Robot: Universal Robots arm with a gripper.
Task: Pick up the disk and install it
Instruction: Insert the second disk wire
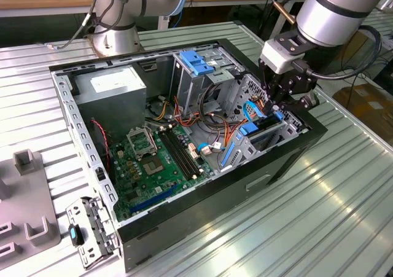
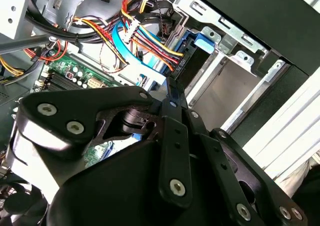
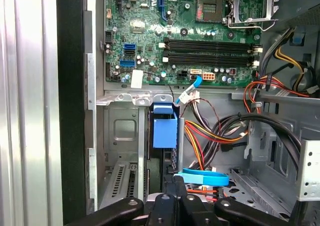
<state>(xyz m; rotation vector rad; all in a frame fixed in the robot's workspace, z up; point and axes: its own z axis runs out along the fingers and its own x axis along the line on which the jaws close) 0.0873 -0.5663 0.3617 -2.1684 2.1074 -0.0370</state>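
Exterior view: high, off-arm, angled down on open computer case [image 1: 184,142] on ribbed tabletop [image 1: 331,209]; whole case in frame, mid-distance. First wrist view: close, straight down into case, toward motherboard [image 3: 190,45] and drive bay [image 3: 165,131]. Second wrist view: very close, oblique, past black gripper linkage [image 2: 165,156] toward cable bundle [image 2: 145,40]. Shared by all three: motherboard, coloured cables, bay region.

Lighting is bright and even overhead; glare streaks the ribbed metal table [image 1: 344,215]. Case interior [image 1: 123,105] is shadowed.
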